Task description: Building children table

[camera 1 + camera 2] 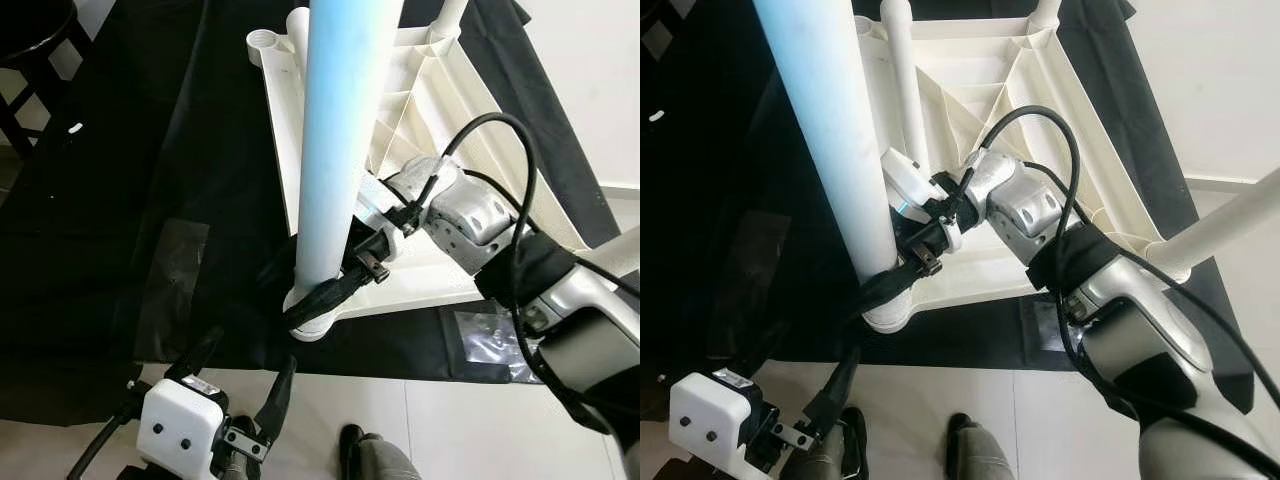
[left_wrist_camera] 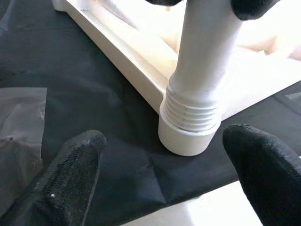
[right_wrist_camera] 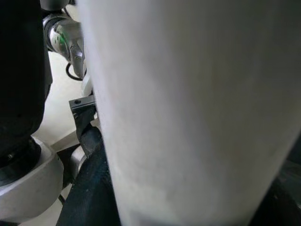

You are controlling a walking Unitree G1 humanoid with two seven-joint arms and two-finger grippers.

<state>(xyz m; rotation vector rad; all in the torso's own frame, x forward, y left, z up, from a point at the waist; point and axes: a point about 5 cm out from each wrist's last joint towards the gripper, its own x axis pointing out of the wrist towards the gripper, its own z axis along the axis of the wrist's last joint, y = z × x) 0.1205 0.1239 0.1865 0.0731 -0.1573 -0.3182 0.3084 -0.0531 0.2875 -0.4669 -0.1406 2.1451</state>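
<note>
White table leg (image 1: 335,150) clamped near socket by right claw (image 1: 335,285), arm reaching across; left claw (image 1: 240,385) wide, low.

Head eyes look down; wrist views close on table leg (image 2: 202,70).

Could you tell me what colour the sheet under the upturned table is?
The sheet is black, clearest in the left eye view.

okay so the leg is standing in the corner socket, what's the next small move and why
Probably twist the white plastic table leg further in with the right gripper, shut around its base. Threads are exposed above the white corner socket. The left gripper waits open nearby.
</note>
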